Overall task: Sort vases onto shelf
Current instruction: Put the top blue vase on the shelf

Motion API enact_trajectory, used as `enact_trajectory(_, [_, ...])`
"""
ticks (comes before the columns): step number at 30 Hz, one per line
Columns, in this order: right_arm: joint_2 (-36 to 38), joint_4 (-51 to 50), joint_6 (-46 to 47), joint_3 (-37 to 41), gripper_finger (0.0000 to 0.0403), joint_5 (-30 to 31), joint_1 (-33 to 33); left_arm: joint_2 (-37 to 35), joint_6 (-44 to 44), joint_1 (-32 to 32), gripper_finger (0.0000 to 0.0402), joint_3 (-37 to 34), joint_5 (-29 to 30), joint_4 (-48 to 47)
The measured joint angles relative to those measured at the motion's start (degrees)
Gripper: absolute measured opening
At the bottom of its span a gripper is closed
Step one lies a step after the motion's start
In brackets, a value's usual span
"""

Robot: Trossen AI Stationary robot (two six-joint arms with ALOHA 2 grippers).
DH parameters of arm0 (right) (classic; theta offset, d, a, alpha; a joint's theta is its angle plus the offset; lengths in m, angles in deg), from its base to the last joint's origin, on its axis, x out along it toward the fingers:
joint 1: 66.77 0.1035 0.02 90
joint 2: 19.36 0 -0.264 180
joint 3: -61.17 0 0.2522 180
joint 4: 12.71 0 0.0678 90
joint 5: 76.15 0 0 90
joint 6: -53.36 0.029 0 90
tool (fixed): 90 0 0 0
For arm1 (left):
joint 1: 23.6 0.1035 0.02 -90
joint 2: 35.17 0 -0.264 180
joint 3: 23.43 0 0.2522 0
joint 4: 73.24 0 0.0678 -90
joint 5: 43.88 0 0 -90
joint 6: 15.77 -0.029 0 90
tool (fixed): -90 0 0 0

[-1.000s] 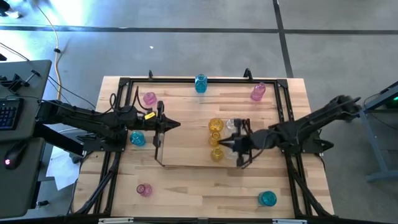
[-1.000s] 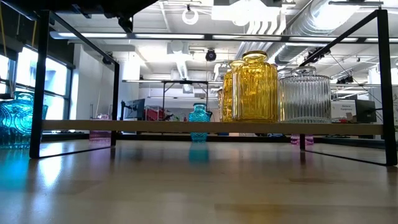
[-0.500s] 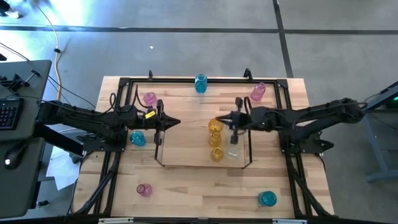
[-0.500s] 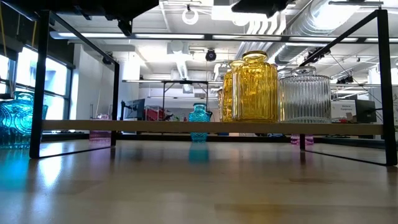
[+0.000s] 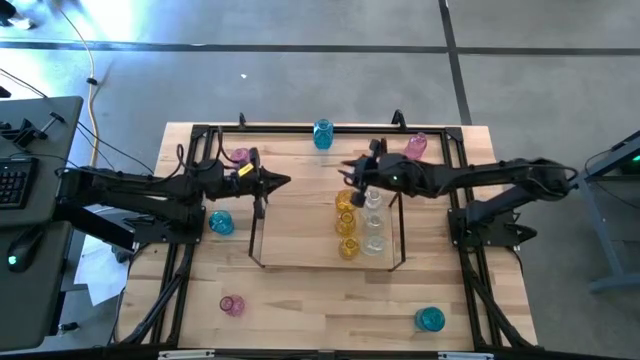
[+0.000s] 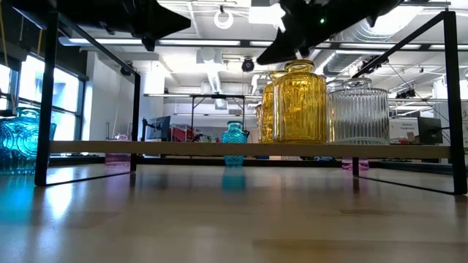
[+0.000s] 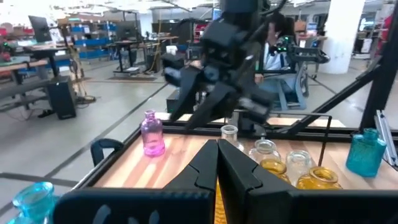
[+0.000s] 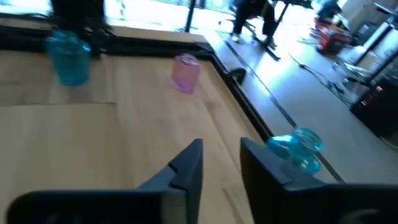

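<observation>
Glass: the vases (image 5: 347, 222) look ribbed, breakable; best held by the neck.
Right claw (image 8: 217, 163): partly open, empty.
Left claw (image 7: 217, 163): shut, empty.

Two dark, near-black arms show in the overhead frame, one at the left edge and one at the right, each built of slim tubular links joined by thicker rounded joints. The left arm (image 5: 130, 190) carries a small yellow marking near its wrist, and thin black cables run alongside its links. The right arm (image 5: 500, 180) has a bulkier base block at the right of the frame. The left gripper (image 7: 217, 171) ends in two flat, wedge-shaped black fingers. The right gripper (image 8: 221, 168) has two matte black, angular fingers with squared tips.
</observation>
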State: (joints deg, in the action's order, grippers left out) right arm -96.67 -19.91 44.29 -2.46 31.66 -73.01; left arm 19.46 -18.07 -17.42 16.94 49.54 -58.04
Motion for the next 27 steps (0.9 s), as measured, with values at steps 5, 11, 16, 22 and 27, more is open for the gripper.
enact_trajectory(5, [-2.6,3.2,0.1,0.0,0.0143,-2.0,-3.6,0.0,-2.4,1.5,0.0,-1.0,-1.5,1.7])
enact_trajectory(11, [-5.7,4.6,1.6,-0.7,0.0189,-5.8,-8.2,0.0,-0.8,4.2,0.0,-8.7,-1.9,13.8])
enact_trajectory(16, [-8.7,-0.4,3.1,-6.9,0.0216,-7.4,-11.2,0.0,1.1,6.0,0.0,-12.8,-1.9,17.0])
enact_trajectory(22, [-15.4,-11.7,3.1,-18.4,0.0233,-7.6,-14.1,0.0,2.2,6.6,0.0,-14.5,-1.9,17.6])
enact_trajectory(27, [-23.9,-24.7,3.1,-30.7,0.0234,-7.9,-17.9,-0.1,1.7,6.6,0.0,-14.6,-1.9,17.8])
